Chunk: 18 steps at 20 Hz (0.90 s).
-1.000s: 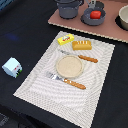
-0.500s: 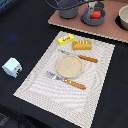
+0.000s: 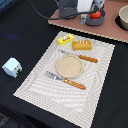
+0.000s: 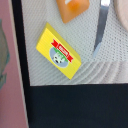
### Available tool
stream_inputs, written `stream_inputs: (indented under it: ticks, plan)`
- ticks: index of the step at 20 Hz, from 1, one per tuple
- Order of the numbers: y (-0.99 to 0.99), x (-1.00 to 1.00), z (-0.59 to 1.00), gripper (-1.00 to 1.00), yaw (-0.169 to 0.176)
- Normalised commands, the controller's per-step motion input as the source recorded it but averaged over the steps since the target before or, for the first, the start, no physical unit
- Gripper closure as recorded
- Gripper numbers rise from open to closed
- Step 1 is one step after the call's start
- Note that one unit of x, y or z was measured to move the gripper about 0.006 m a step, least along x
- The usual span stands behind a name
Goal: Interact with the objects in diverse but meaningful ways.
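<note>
Butter packet [image 4: 56, 51], a flat yellow box, lies on the woven placemat [image 3: 95, 95] directly beneath the claw's camera, beside the bread loaf [image 3: 82, 45]. It looks light, stiff and likely slick; its long edges seem the best hold. The arm [image 3: 75, 9] hangs above; whether the claw is wide or narrow cannot be told.

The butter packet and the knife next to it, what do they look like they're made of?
Butter packet: likely printed cardboard or plastic, a flat yellow block with a matte label. Knife: the blade looks like grey metal or silvered plastic, dull sheen; its handle looks wooden, orange-brown.
</note>
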Motion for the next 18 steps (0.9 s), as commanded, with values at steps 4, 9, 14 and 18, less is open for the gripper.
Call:
stream_inputs:
  ticks: [4, 9, 14, 18]
  plan:
    - [-0.21, -0.88, -0.63, -1.0, 0.008]
    - [-0.16, -0.87, -0.6, -1.0, 0.02]
    - [-0.06, -0.66, -0.26, -1.0, 0.084]
    - [-0.15, -0.25, -0.01, -1.0, 0.074]
